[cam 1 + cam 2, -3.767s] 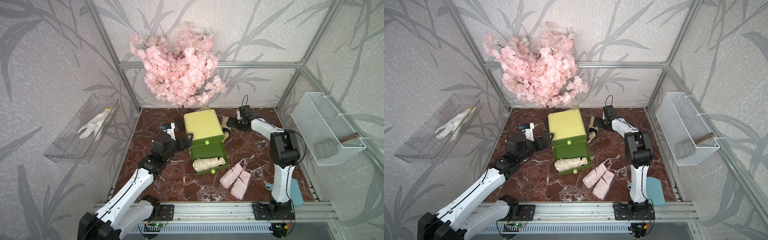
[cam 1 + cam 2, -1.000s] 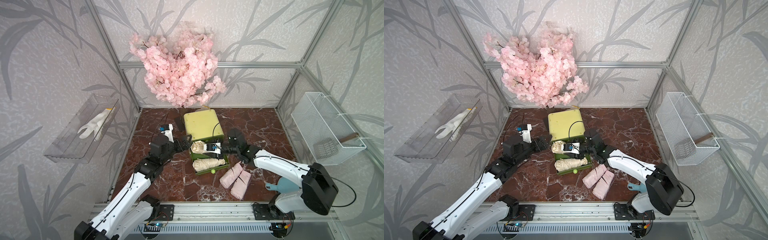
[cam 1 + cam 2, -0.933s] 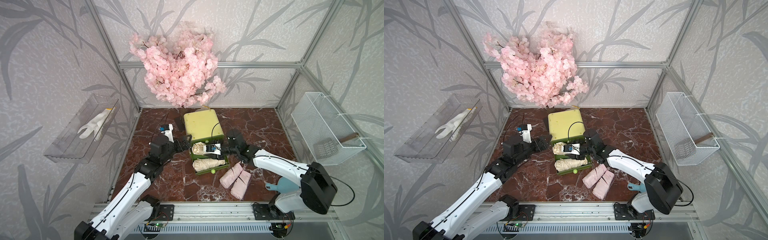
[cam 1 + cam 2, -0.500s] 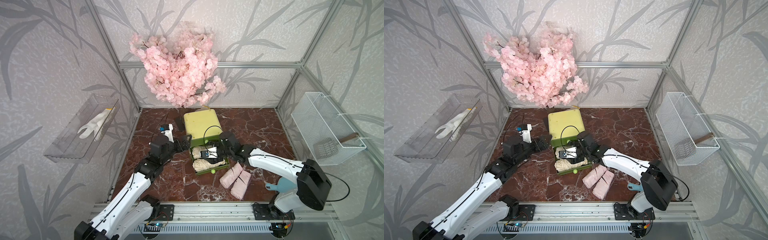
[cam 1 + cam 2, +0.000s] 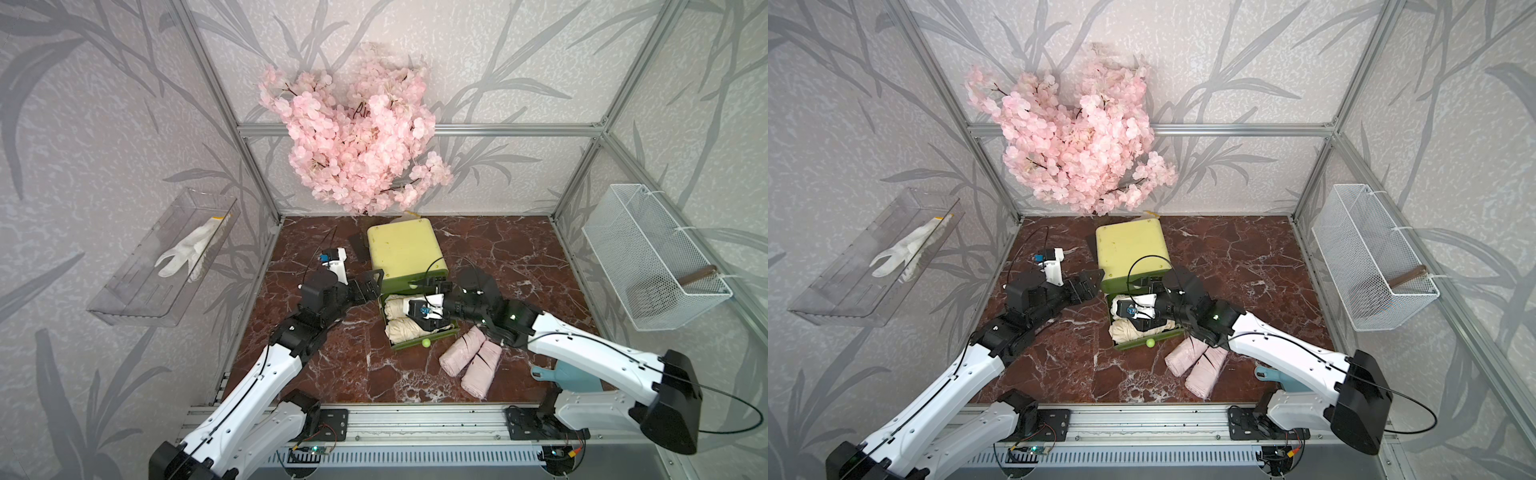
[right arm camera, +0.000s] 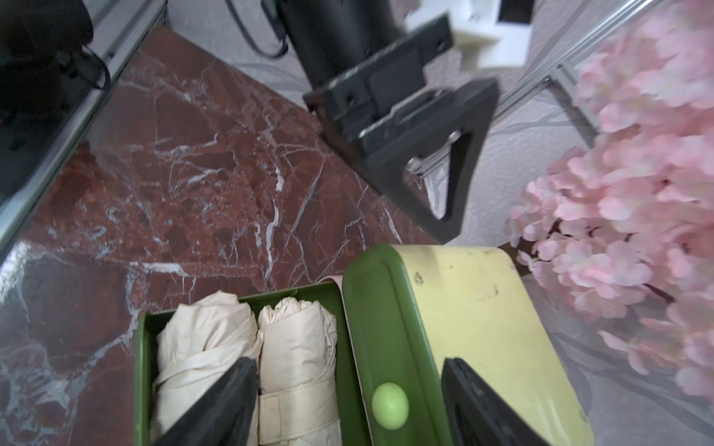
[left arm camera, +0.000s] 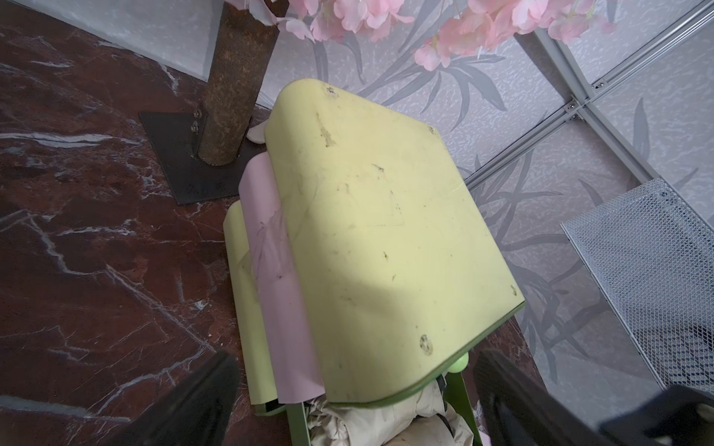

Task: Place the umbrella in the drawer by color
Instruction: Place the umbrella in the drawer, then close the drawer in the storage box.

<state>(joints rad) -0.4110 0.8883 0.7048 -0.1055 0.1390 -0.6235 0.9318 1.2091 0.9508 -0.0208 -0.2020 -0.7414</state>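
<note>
Right gripper [image 6: 347, 365] hung over the open green drawer [image 6: 140, 347], fingers apart; two cream umbrellas [image 6: 297, 340] lay inside. Left gripper [image 5: 371, 286] fingers stood wide apart.

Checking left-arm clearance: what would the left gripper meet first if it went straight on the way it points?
Most likely the yellow-green cabinet: the open left gripper points at its near front corner, though depth is unclear.

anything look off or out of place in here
Two pink umbrellas lie loose on the marble beside the open green drawer, which holds only cream umbrellas, so they look unsorted. The yellow cabinet top is scuffed and stained.
</note>
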